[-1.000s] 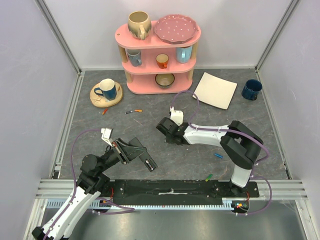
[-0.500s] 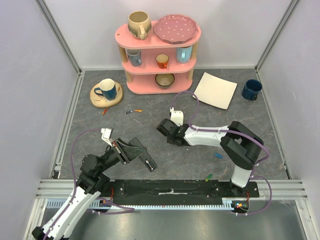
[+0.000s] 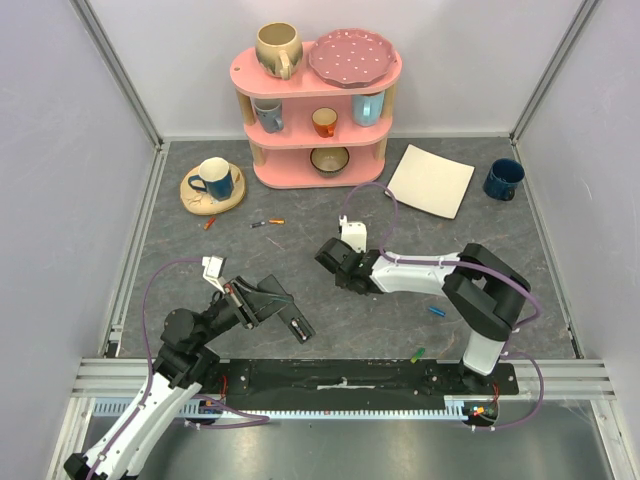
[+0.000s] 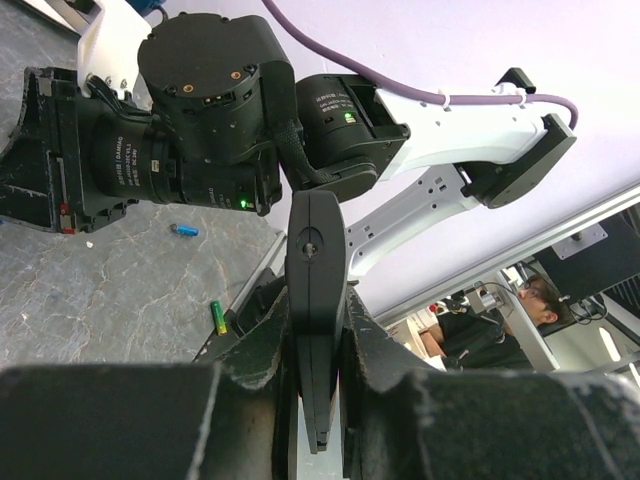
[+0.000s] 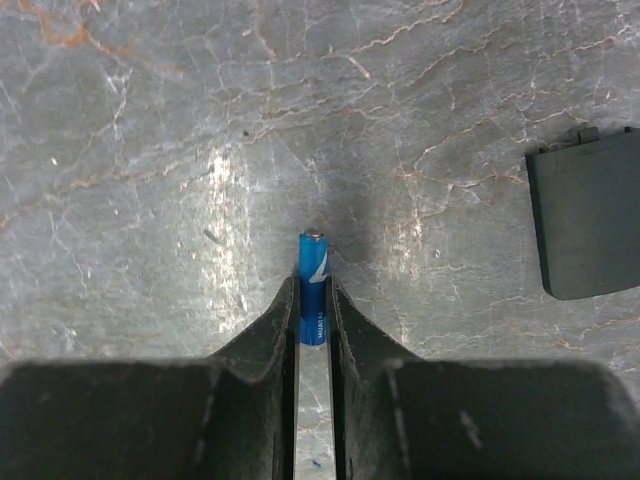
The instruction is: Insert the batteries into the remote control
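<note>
Right jaws: closed narrow on a blue battery (image 5: pixel 313 258), its capped end projecting just past the tips. A black battery cover (image 5: pixel 585 215) lies flat to the right of these jaws, well apart from them.

Left jaws: clamped on the remote control (image 4: pixel 314 250) — held edge-on, reaching beyond the tips. A green battery (image 4: pixel 217 317) and a second blue battery (image 4: pixel 183 230) lie on the desk (image 4: pixel 100 280) — left of these jaws.

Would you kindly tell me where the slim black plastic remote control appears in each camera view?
Top external: the slim black plastic remote control is lower left of centre, slanted.
Left wrist: it stands upright at centre, clamped in the left gripper.
Right wrist: not in it; the right gripper pinches a blue battery.
Shared landmark: the green battery, in the top and left wrist views only.
</note>
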Available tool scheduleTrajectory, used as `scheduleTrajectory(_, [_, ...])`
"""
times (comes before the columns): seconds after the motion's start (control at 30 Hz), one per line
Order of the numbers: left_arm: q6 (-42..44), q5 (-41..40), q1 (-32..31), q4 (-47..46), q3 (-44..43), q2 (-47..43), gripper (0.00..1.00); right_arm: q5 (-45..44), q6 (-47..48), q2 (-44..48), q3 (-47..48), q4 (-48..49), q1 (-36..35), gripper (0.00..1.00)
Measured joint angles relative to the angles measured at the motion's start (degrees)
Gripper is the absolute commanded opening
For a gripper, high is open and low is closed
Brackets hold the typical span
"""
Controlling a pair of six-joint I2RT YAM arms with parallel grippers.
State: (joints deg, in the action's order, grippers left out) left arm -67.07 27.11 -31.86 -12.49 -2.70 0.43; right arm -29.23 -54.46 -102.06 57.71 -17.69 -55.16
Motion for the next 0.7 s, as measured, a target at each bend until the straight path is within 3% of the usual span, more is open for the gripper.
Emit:
scheduleTrajectory(0.2, [-1.0, -1.6, 0.0, -1.6, 0.0, 0.0, 0.02, 4.2, 6.5, 3.7, -1.1, -2.7, 0.0, 0.16])
scheduleTrajectory(0.33, [-1.6, -3.3, 0.0, -6.2, 0.0, 1.8, 0.02, 7.0, 12.3, 13.3, -1.6, -6.4, 0.0, 0.13])
scheduleTrajectory(0.43, [-1.7, -4.2, 0.0, -11.5, 0.0, 8.5, 0.02, 8.6, 16.2, 21.8, -1.5, -8.4, 0.0, 0.0])
scheduleTrajectory(0.7, [-1.9, -4.6, 0.0, -26.6, 0.1, 30.8, 0.02, 15.0, 26.1, 31.8, 4.6, -17.7, -0.1, 0.0])
